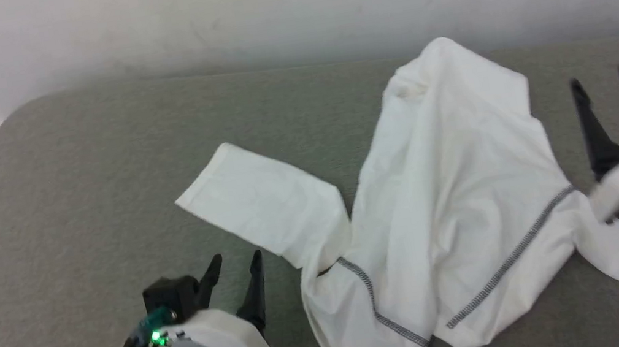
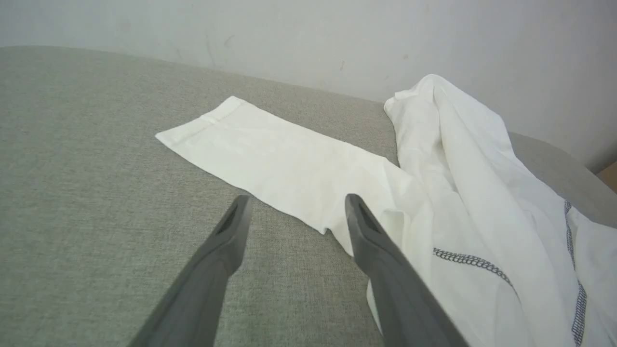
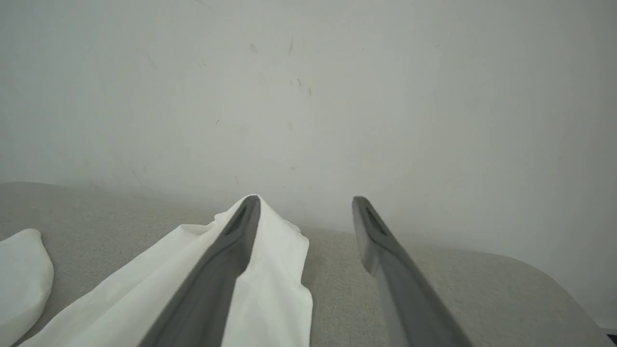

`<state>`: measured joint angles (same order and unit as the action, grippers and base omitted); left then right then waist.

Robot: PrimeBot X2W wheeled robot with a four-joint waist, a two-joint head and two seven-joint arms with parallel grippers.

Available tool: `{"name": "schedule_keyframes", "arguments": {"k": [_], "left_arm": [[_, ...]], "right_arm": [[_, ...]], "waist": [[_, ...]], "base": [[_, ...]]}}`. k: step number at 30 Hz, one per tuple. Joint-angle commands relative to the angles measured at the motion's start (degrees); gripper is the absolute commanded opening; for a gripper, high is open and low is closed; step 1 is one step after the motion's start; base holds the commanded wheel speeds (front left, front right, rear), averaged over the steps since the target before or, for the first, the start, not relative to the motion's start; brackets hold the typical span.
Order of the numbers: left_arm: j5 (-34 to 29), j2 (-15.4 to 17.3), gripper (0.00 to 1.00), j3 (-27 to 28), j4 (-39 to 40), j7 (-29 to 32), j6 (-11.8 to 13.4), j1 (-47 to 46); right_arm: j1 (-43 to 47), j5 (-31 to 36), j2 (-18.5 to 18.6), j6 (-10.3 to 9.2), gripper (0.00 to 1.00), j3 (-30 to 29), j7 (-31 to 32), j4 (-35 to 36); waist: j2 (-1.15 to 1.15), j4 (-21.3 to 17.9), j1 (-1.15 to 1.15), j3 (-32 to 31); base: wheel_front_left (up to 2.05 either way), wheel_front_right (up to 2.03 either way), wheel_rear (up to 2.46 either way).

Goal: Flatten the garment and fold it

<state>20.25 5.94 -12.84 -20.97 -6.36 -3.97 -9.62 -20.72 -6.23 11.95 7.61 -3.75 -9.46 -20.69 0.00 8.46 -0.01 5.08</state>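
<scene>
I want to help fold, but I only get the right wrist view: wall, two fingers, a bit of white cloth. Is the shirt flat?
Observer: No. In the head view the garment lies bunched and twisted on the grey padded surface.
Operator: Where's the other gripper?
Observer: The left gripper is open, just beside the near edge of one sleeve, which lies spread flat toward the robot's left.
</scene>
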Motion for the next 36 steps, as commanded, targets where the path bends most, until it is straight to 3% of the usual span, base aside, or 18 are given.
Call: {"name": "schedule_keyframes", "arguments": {"k": [1, 5, 8, 13, 15, 16, 17, 18, 19, 23, 36], "left_arm": [[1.15, 0.55, 1.0, 0.47, -0.97, 2.03, -0.24, -2.44], [2.99, 2.09, 1.0, 1.15, -4.22, 9.29, -0.32, -6.75], [3.04, 3.39, 1.0, 1.49, -7.16, 14.6, 1.17, -9.73], [-1.03, 7.24, 1.0, -1.52, -12.37, 22.92, 2.76, -12.94], [-0.81, 7.52, 1.0, -2.6, -14.13, 25.94, 1.46, -13.13], [-0.43, 7.51, 0.91, -3.12, -14.76, 27.43, 0.64, -13.11], [-0.43, 7.51, 0.91, -3.12, -14.76, 27.43, 0.64, -13.11], [-0.38, 7.78, 0.32, -3.74, -15.1, 28.29, -0.08, -13.18], [-0.44, 8.13, 0.0, -4.21, -15.15, 28.46, -0.6, -13.31], [-0.52, 10.6, 0.0, -3.04, -13.92, 24.47, -0.63, -15.13], [-3.27, 20.96, 0.0, 8.77, -10.17, -0.21, 8.55, -31.63]], "right_arm": [[4.76, -0.35, -1.94, -0.12, 1.0, -3.15, 0.83, 4.83], [14.59, 0.78, -6.66, -0.12, 1.0, -7.89, 3.98, 17.73], [18.39, 1.3, -8.04, -0.12, 1.0, -8.41, 6.02, 23.63], [19.74, 1.77, -8.77, -0.12, 1.0, -7.91, 7.42, 28.14], [19.61, 1.72, -8.9, -0.12, 1.0, -7.81, 7.46, 28.83], [19.61, 1.74, -8.94, -0.12, 1.0, -7.82, 7.4, 29.03], [19.61, 1.74, -8.94, -0.12, 1.0, -7.82, 7.4, 29.03], [19.67, 1.76, -8.98, -0.12, 1.0, -7.85, 7.33, 29.11], [19.76, 1.8, -9.0, -0.12, 1.0, -7.82, 7.27, 29.09], [19.81, 1.5, -9.04, -0.12, 1.0, -7.57, 7.06, 28.38], [19.15, 1.43, -9.06, -0.12, 1.0, -2.75, 9.73, 24.61]], "waist": [[0.0, -5.66, 0.01, -0.15], [0.0, -8.59, 0.01, 2.65], [0.0, -10.44, 0.01, 4.66], [0.0, -12.46, 0.01, 7.05], [0.0, -12.85, 0.01, 7.7], [0.0, -12.96, 0.01, 7.96], [0.0, -12.96, 0.01, 7.96], [0.0, -13.01, 0.01, 8.14], [0.0, -13.03, 0.01, 8.27], [0.0, -13.08, 0.01, 8.28], [0.0, -14.81, 0.01, 10.03]], "base": [[0.0, 0.0, 0.0], [0.0, 0.0, 0.0], [0.0, 0.0, 0.0], [0.0, 0.0, 0.0], [0.0, 0.0, 0.0], [0.0, 0.0, 0.0], [0.0, 0.0, 0.0], [0.0, 0.0, 0.0], [0.0, 0.0, 0.0], [0.0, 0.0, 0.0], [0.0, 0.0, 0.0]]}}
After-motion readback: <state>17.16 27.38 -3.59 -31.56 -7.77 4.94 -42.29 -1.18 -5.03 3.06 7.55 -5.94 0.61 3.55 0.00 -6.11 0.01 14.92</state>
